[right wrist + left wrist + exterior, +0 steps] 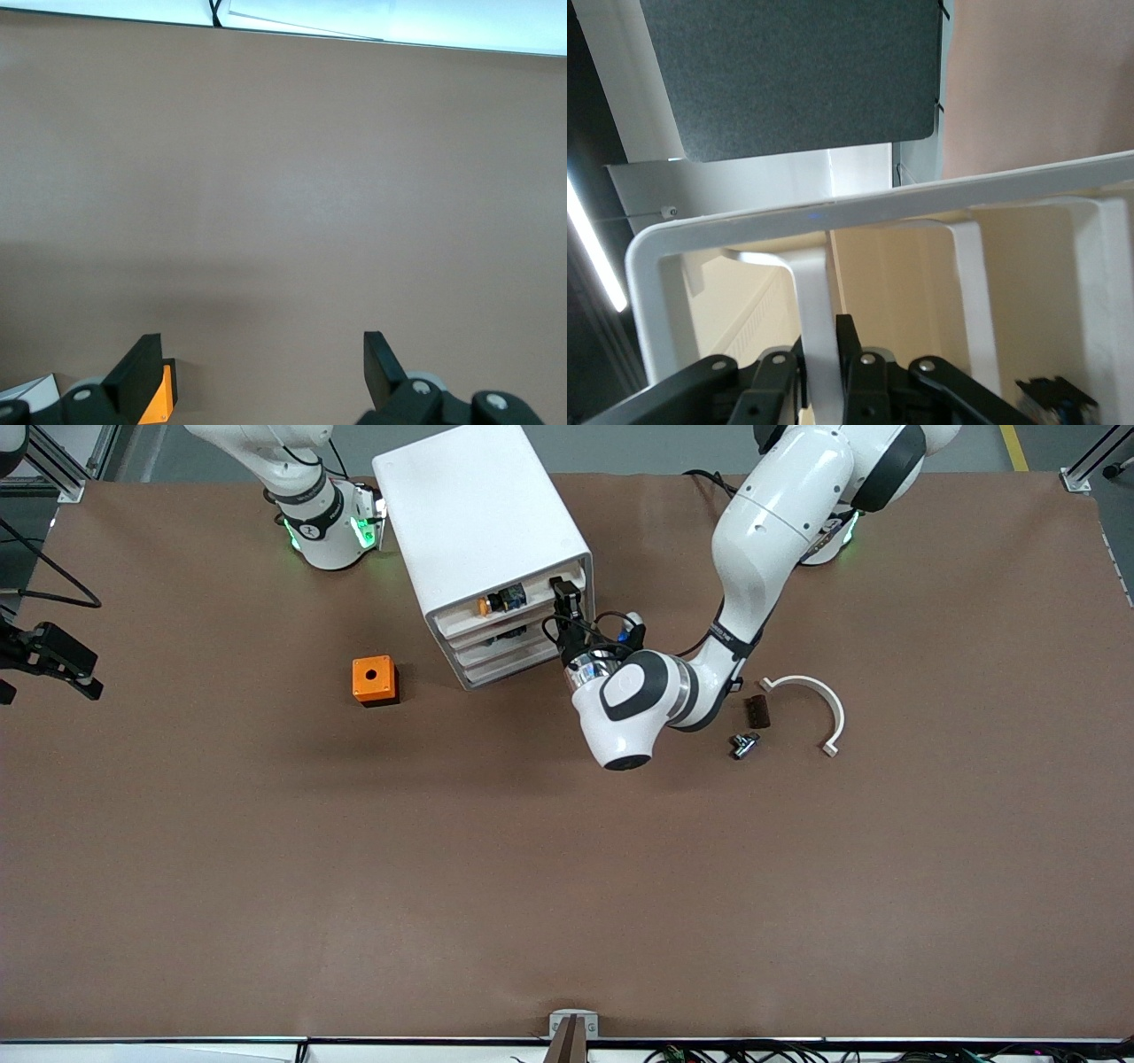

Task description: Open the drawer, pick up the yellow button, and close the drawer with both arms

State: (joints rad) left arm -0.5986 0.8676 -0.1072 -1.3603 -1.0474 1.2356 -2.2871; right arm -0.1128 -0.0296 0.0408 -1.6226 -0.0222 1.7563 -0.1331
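Two arms share this job. Left gripper (567, 593) pinches the drawer (509, 607) front shut-tight; next, pull outward. Button (489, 605) sits inside. Right gripper (257, 359) waits above the surface, fingers wide apart.

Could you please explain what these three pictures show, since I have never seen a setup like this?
Two white robot arms work at a brown table. One picture looks down from across the table; the other two come from cameras on each arm's wrist. The left gripper is shut on a white bar at the front of the white cabinet, at its top drawer, where the button shows. The right gripper waits, open, over the table. An orange cube, a white curved piece and two small parts also lie there.
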